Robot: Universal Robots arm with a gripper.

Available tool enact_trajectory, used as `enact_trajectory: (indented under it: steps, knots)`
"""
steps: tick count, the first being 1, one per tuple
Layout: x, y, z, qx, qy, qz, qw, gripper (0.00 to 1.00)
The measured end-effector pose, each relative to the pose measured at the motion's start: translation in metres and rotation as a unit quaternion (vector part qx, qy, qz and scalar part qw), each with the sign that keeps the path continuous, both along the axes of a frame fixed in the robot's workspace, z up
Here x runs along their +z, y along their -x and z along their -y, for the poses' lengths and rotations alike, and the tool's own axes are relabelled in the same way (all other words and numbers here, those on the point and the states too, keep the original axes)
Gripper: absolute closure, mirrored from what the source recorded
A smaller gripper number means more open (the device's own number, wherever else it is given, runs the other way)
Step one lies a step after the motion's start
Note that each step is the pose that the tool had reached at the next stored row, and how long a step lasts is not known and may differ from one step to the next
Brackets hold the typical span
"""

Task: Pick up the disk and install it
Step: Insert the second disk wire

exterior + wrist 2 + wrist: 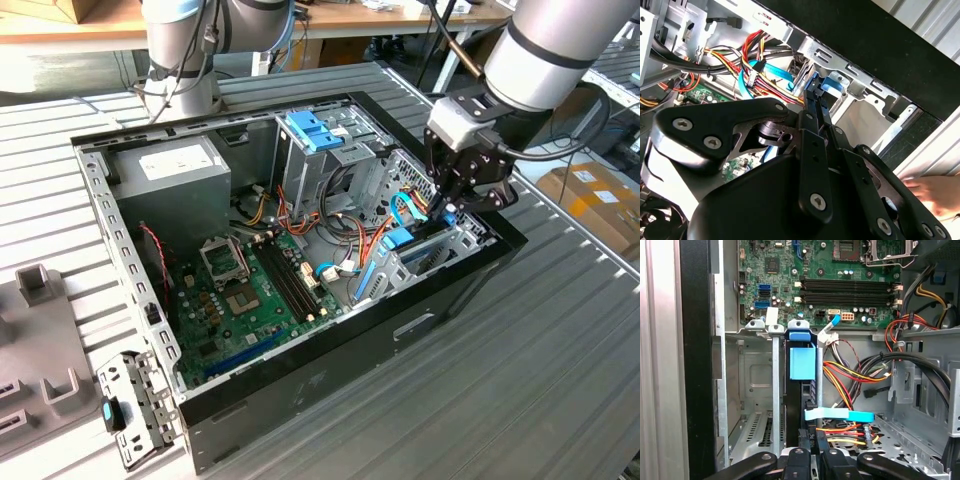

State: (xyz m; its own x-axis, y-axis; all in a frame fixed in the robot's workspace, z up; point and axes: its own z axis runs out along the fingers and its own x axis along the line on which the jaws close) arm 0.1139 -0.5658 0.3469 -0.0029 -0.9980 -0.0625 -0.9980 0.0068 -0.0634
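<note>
Gripper (810, 452) pinches the disk (802, 362) on edge; second wrist view adds a hand (932, 192).

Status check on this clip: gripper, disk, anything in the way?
Gripper down inside the open case, fingers closed on the disk. Disk standing on edge in its bay. Cables crowd close beside it.

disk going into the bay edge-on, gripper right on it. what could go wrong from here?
1. Cables: the light-blue flat cable and red/yellow wire bundle lie right beside the disk; they may snag or get pinched.
2. Misalignment: the disk stands between thin metal bay rails; a slight tilt could jam it.
3. A person's hand is in view, though away from the case and the gripper.
</note>
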Motion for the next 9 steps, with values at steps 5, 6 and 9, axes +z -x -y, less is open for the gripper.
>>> enact_trajectory:
  steps: [5,6,9]
  knots:
    - [-0.0007,0.0003,0.0005,-0.001,0.0000,0.0000,1.00000,0.83]
    - [-0.0007,0.0004,0.0005,-0.001,0.0000,0.0000,1.00000,0.83]
    - [-0.0007,0.0006,0.0005,-0.001,0.0000,0.0000,1.00000,0.83]
